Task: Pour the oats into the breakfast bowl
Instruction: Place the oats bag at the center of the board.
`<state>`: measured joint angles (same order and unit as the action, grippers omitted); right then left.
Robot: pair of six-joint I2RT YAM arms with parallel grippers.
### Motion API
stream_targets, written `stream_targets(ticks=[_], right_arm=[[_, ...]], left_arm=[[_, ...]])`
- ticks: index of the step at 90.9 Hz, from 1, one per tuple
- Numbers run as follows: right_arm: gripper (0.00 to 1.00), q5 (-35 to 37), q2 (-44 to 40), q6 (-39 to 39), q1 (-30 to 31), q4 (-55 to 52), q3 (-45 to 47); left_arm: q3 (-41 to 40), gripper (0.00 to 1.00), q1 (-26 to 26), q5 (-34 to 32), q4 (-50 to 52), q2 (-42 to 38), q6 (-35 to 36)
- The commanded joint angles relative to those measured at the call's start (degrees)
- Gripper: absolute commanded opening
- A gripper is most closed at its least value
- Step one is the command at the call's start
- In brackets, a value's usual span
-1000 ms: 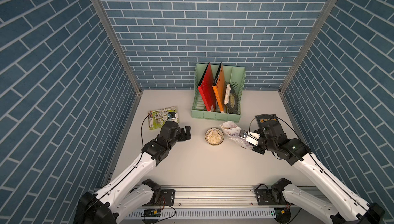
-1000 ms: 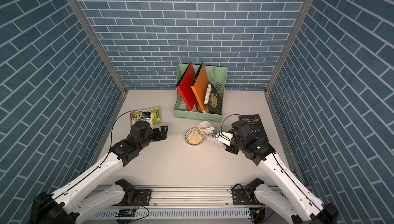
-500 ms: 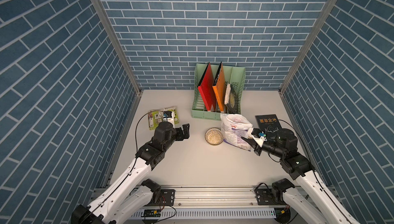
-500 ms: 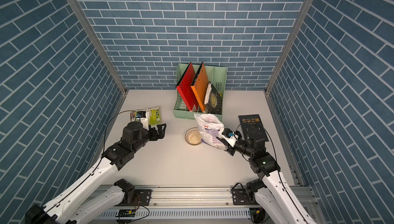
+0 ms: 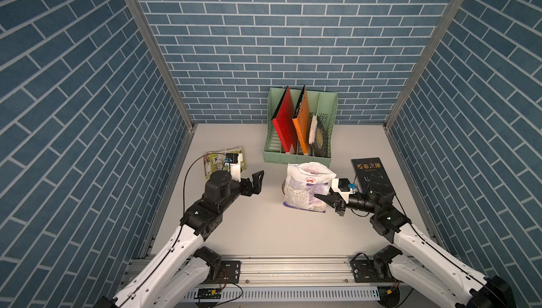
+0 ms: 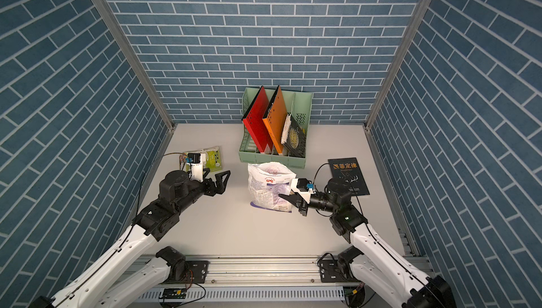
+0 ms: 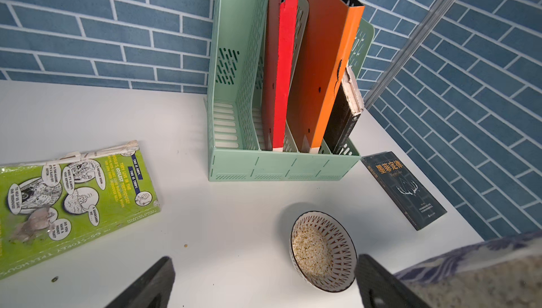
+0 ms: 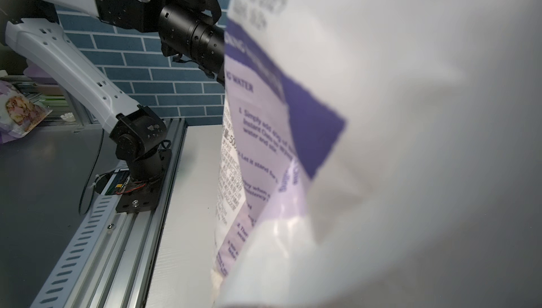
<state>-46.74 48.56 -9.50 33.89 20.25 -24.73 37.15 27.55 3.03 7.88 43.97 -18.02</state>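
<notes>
oats: pale beige flakes lie in the small round dark-patterned ceramic bowl
pouch: white stand-up plastic pouch, upright just beside the bowl, held above the tabletop
right gripper: pinching the pouch's side
left gripper: spread wide, empty, well apart
advice: seat the base flat before letting go, leaning away from the bowl

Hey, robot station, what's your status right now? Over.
Left gripper open, empty. Right gripper shut on oats pouch, upright beside bowl. Bowl holds some oats. Pouch mostly hides bowl from above.
</notes>
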Motion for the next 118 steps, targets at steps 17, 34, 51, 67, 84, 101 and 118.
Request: stream_targets(ticks=[17, 34, 51, 67, 84, 101, 118], right_arm=[[0.00, 17.2, 6.0, -3.0, 13.1, 18.3, 6.6], [0.01, 24.4, 13.4, -5.1, 18.8, 25.0, 8.8], [0.31, 24.4, 15.8, -6.6, 18.9, 26.6, 9.2], [0.56, 20.2, 12.9, -7.6, 17.0, 19.1, 8.1], [0.68, 14.3, 10.4, -7.6, 12.6, 8.6, 4.0], [0.76, 10.8, 8.3, -14.1, 10.5, -11.8, -6.4], [0.74, 8.5, 11.0, -19.5, 9.4, -25.6, -14.4]], left_arm=[[0.9, 1.00, -0.4, -8.3, 0.8, -2.5, 1.7], [-5.1, 1.00, -0.4, -13.0, -2.5, -5.4, -3.8], [-7.3, 0.99, -0.4, -10.7, -4.0, -5.7, -2.8], [-0.9, 1.00, -0.4, -7.0, 0.6, -5.9, 9.0], [4.7, 0.99, -0.4, 1.6, 4.0, -6.9, 19.3], [5.0, 0.99, -0.4, 18.4, 6.1, -8.6, 31.3], [4.2, 0.93, -0.4, 27.6, 10.3, -6.0, 43.3]])
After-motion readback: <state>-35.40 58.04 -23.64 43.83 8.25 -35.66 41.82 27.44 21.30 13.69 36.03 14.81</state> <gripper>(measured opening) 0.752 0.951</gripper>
